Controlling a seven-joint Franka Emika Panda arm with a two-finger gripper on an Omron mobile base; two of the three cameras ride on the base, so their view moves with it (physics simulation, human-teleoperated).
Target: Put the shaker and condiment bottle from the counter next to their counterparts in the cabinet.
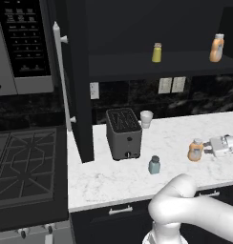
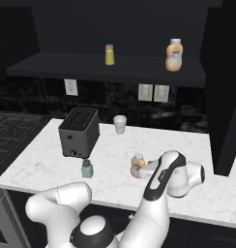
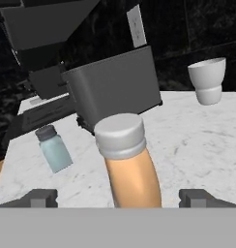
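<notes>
white marble with grey veining tops the desk [image 1: 185, 136], over dark drawers; a black stove [image 1: 23, 164] sits off its left edge and a dark veined backsplash with pale outlets runs behind. the black cabinet [image 1: 78, 86] above stands open, its door edge-on with a long pale bar handle [image 1: 62, 76]. on its dark shelf [image 2: 91, 65] stand a yellow shaker [image 2: 110, 54] with a tan cap and, well apart to the right, an orange bottle [image 2: 173, 55] with a whitish cap. a boxy dark grey toaster [image 2: 79, 131] stands near the desk's back left, a small white cup [image 2: 120, 124] just beside it. the teal shaker [image 2: 87, 168], translucent with a dark cap, stands near the front edge. the rounded orange condiment bottle [image 3: 132, 169], pale-capped, is mid-desk just ahead of the wide-spread fingers of the end effector [image 3: 119, 197], which lies level with the desk; whether they touch it i cannot tell.
</notes>
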